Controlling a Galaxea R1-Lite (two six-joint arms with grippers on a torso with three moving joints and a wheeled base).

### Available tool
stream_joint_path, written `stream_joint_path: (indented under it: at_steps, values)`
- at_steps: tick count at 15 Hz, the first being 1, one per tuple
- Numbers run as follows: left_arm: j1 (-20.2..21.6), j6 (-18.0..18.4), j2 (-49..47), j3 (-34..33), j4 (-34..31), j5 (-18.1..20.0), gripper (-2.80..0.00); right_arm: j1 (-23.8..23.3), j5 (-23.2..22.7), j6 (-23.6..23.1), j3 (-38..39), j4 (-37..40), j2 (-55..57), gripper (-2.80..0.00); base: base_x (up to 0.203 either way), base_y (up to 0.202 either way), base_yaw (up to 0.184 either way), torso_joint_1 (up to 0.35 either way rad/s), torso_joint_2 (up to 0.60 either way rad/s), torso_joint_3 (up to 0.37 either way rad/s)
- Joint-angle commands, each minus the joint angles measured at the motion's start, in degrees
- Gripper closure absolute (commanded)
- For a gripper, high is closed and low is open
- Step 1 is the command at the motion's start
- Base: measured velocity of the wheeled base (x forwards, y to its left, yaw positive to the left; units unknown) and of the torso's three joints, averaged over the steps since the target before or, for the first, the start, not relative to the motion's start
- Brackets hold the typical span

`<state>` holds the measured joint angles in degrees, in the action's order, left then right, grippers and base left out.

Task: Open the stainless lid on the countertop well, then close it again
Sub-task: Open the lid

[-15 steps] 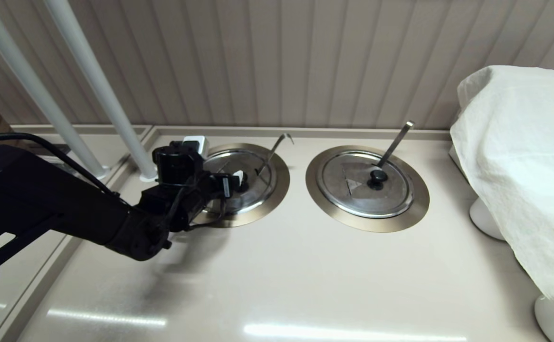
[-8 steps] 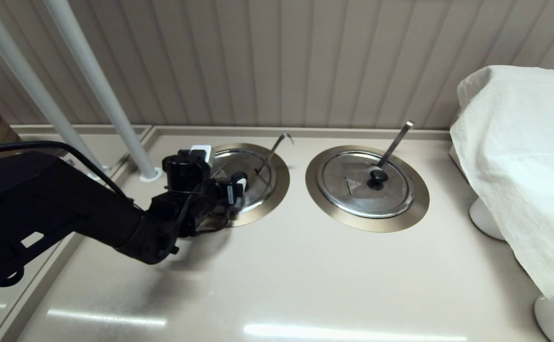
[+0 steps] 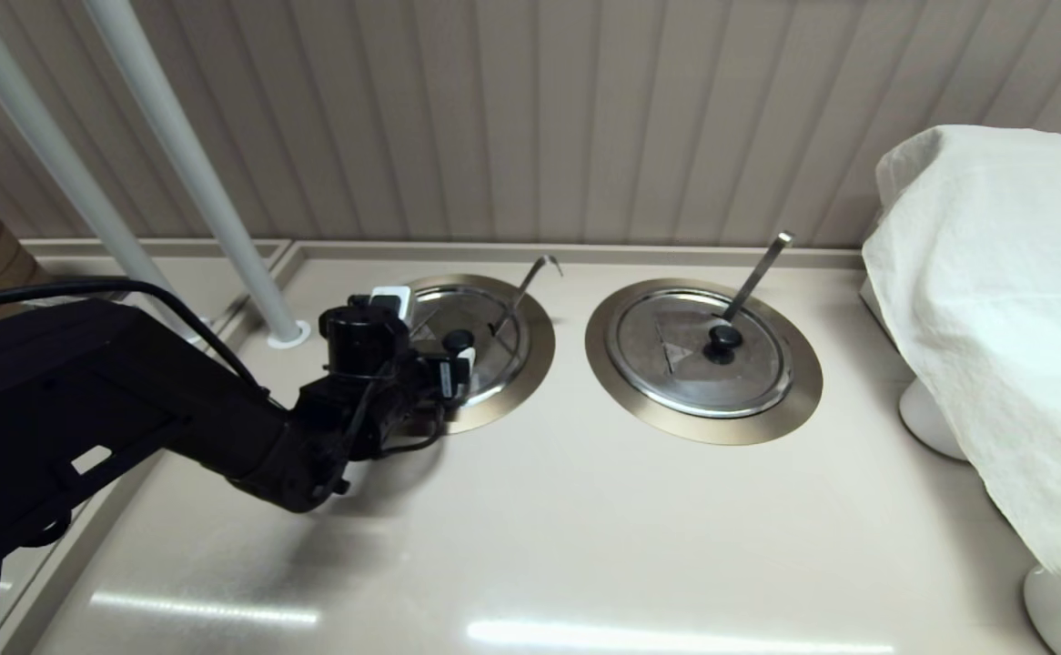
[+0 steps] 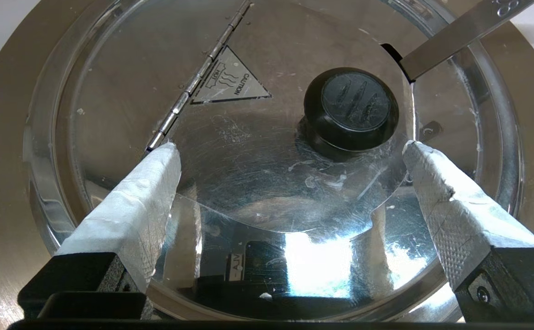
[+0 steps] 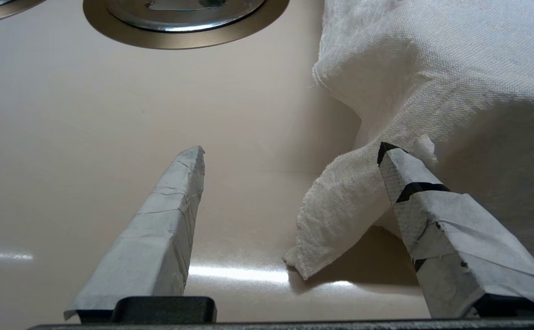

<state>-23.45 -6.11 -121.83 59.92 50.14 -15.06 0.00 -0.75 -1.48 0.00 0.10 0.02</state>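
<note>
The stainless lid [image 3: 492, 338] lies flat on the countertop well, inside the bronze ring [image 3: 536, 353]. A hook-ended flat metal handle [image 3: 530, 277] sticks out through its edge notch. My left gripper [image 3: 429, 327] hovers open just above the lid. In the left wrist view its taped fingertips [image 4: 164, 160] straddle the lid [image 4: 248, 146]. The black knob [image 4: 350, 110] sits just beyond the gripper [image 4: 290, 146], closer to one finger and touched by neither. A hinge line and a caution triangle [image 4: 230, 85] show on the lid. My right gripper [image 5: 292, 153] hangs open above the counter, parked.
The twin lid [image 3: 676, 368] with a straight flat handle [image 3: 758, 271] sits in its own ring [image 3: 799, 387] to the right. A white cloth [image 3: 995, 309] covers something at the far right, close to my right fingers [image 5: 404, 183]. Two white poles [image 3: 194, 173] rise behind the left arm.
My left arm has come down over the lid, bringing the open fingers closer to the black knob. The lid has stayed flat.
</note>
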Motion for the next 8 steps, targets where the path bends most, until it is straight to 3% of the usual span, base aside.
stream_joint_path:
  at_steps: [1, 8]
  values:
    - [0.0, 0.0, -0.2, -0.1, 0.3, -0.1, -2.8, 0.0, 0.0, 0.0, 0.0, 0.0, 0.0, -2.8, 0.0, 0.0, 0.0, 0.0, 0.0, 0.0]
    - [-0.1, 0.1, -0.2, -0.6, 0.3, -0.1, -2.8, 0.0, 0.0, 0.0, 0.0, 0.0, 0.0, -2.8, 0.0, 0.0, 0.0, 0.0, 0.0, 0.0]
